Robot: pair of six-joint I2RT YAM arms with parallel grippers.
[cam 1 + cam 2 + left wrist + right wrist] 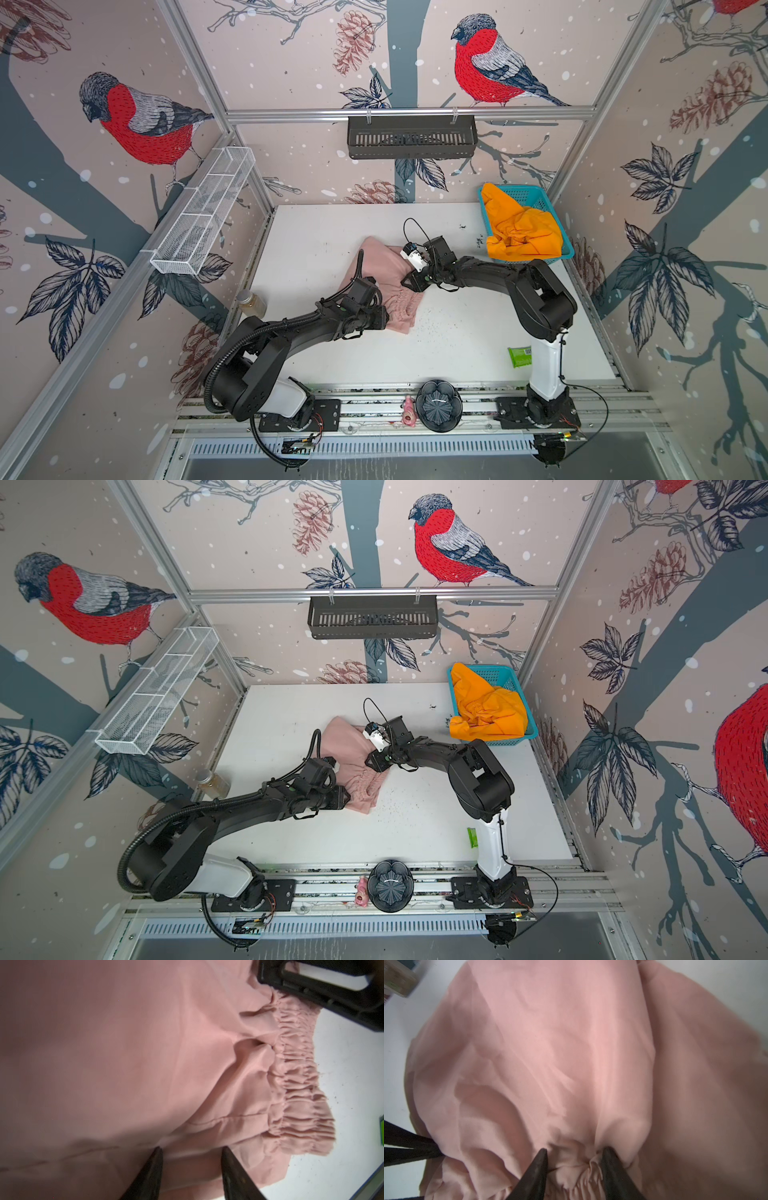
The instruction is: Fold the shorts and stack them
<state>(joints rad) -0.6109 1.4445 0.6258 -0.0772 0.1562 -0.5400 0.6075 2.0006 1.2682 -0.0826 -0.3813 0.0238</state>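
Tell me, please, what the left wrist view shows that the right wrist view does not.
Only the left wrist view: a sliver of the green packet and a long gathered run of the waistband along the cloth's edge. Only the right wrist view: a blurred tan object beyond the cloth. Both: the pink shorts filling most of the frame on the white table, and each arm's own gripper, the left gripper and the right gripper, fingertips apart on the cloth.
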